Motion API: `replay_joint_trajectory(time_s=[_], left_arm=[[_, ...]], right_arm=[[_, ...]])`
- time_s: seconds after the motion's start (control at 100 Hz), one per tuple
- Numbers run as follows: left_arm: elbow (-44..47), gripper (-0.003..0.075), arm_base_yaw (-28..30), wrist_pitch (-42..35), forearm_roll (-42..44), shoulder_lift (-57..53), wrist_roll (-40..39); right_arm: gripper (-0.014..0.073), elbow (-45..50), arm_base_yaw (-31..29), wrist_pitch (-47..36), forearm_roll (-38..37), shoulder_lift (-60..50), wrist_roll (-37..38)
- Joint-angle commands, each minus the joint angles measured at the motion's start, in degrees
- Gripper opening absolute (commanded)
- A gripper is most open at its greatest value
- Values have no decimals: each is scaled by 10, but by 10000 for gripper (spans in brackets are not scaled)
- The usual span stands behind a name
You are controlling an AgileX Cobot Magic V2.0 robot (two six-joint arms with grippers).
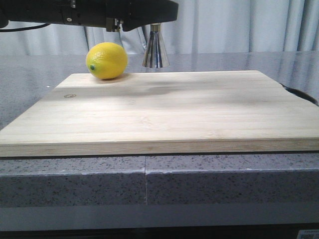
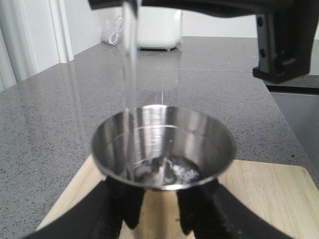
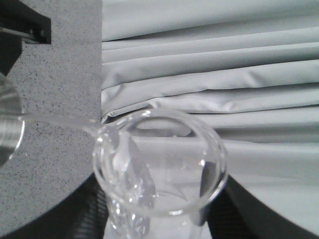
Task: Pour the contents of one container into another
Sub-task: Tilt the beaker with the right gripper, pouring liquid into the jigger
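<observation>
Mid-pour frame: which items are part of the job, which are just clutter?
In use:
- glass beaker, tipped in right gripper
- water stream
- steel jigger, held by left gripper

Lying about:
- lemon
- cutting board
- white appliance

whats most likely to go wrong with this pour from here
1. The stream drops close to the near rim of the steel jigger, not its centre; a small drift could send water onto the wooden board.
2. Water already pools in the jigger's shallow cup, so it may overflow if the tilted glass beaker keeps pouring.
</observation>
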Motion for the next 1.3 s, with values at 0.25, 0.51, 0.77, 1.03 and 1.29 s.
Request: replay_joint_trajectory(time_s=[0.25, 0.51, 0.77, 1.03, 1.29], left_arm=[[-17, 262, -5, 60, -53, -34, -4], [-17, 262, -5, 60, -53, -34, -4], [-17, 262, -5, 60, -53, -34, -4], [-17, 261, -5, 60, -53, -34, -4], [-17, 262, -5, 60, -53, -34, -4]], right_arm=[[295, -22, -1, -15, -42, -20, -5], [295, -22, -1, -15, -48, -20, -5], [295, -22, -1, -15, -48, -20, -5], [295, -22, -1, -10, -45, -20, 8], [295, -22, -1, 21, 69, -20, 152]])
